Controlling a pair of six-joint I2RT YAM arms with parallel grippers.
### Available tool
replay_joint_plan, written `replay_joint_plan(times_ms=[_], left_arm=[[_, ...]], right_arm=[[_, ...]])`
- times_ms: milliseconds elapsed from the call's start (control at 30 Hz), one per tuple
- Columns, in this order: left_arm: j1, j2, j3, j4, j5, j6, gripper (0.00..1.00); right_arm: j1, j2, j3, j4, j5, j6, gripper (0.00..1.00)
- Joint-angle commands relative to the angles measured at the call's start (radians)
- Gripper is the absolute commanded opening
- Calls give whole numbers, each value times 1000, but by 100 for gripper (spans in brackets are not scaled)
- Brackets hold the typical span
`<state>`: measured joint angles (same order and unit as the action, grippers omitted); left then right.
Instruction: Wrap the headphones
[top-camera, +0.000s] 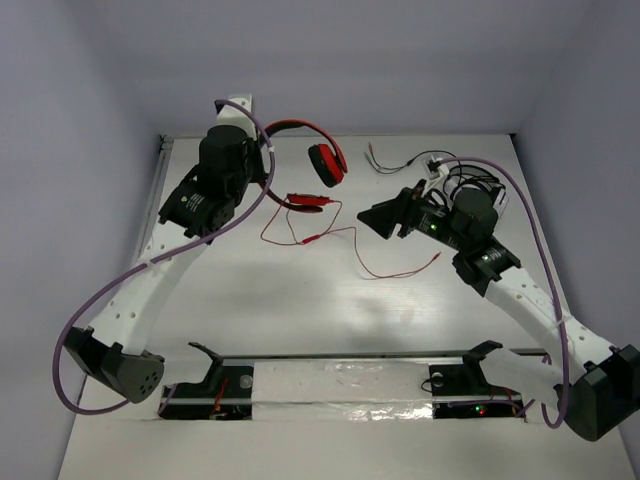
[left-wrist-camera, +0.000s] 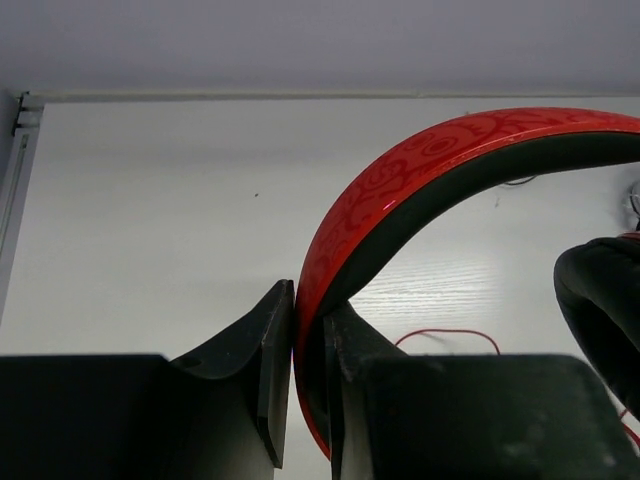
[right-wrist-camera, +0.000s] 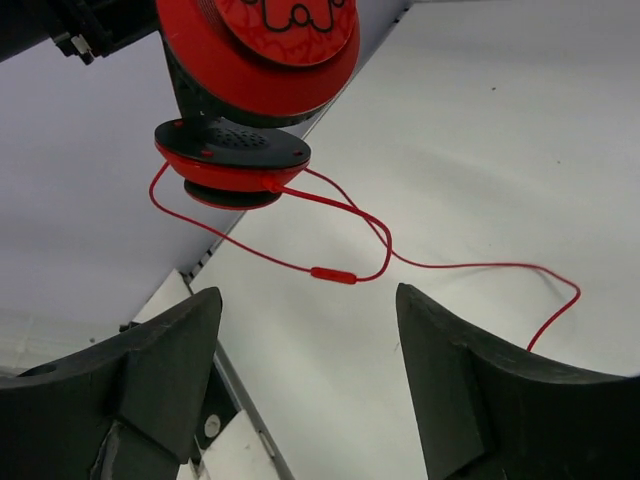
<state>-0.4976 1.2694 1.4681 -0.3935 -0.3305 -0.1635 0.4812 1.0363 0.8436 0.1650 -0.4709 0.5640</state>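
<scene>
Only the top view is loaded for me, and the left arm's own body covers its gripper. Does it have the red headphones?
Observer: Yes, the left gripper is shut on the headphones, pinching the headband.
Operator: Is the right gripper carrying anything?
Observer: No, the right gripper is open and empty; the cable runs loose beyond its fingertips.
Operator: Anything on that cable?
Observer: A small inline remote sits on its loop near the ear cup.
</scene>
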Motion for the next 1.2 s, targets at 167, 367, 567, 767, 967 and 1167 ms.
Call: replay_joint_plan(times_ms=[167,367,567,767,967,1167], left_arm=[[-6,-16,109,67,65,-19,0],[-6,-11,145,79,151,-48,0],[-6,-11,163,81,188,-56,0],[-6,-28,117,107,238,-71,0],[-6,-28,147,102,310,-88,0],[-6,-7,221,96,441,-122,0]], right_arm=[[7,-36,-17,93,-9,-47,26],[7,-70,-78,90,37,-59,8],[7,-29,-139,139,89,-53,16],[7,60,-155,194,124,-49,63],[7,182,-179,405,-37,-6,56],[25,324,-146,564,-231,0,74]])
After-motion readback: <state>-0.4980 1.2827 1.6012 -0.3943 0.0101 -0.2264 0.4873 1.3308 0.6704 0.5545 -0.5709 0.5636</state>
